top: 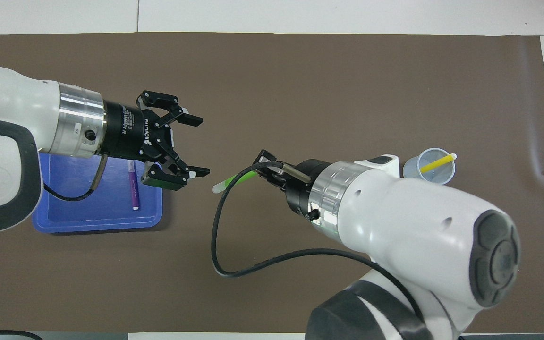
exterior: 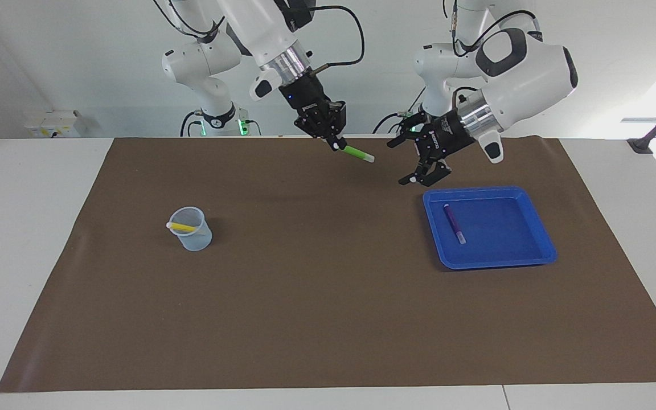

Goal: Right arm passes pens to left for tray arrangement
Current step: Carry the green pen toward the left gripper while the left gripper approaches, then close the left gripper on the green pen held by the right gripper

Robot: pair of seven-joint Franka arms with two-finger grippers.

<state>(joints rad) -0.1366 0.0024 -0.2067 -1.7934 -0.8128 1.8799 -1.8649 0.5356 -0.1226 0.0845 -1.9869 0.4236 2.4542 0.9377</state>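
1. While the purple marker pen with a whitish end (exterior: 454,223) already lies flat in the shallow bright blue plastic tray (exterior: 538,250), toward the tray edge facing the middle of the desk, pen number two is mid-handover.
2. Right end effector (exterior: 335,144) is clamped shut on one end of the slim green marker pen (exterior: 358,153), holding it up in the air over the brown mat (exterior: 328,319) near the middle of the desk, whitish tip aimed at the other arm.
3. Left end effector (exterior: 426,173) hangs over the mat just beside the tray's corner away from the robots, fingers spread wide, nothing in them. It's near the green pen's free tip but clearly not touching.
4. Yellow marker pen (exterior: 182,227) sits leaning in the small translucent bluish plastic cup (exterior: 192,232) toward the right arm's end of the desk, so that one's not yet done.
5. Next move, I reckon: close the gap so the free end slides between the open fingers, left closes, and only then right lets go. Line-up matters, since the pen is thin and tilted.
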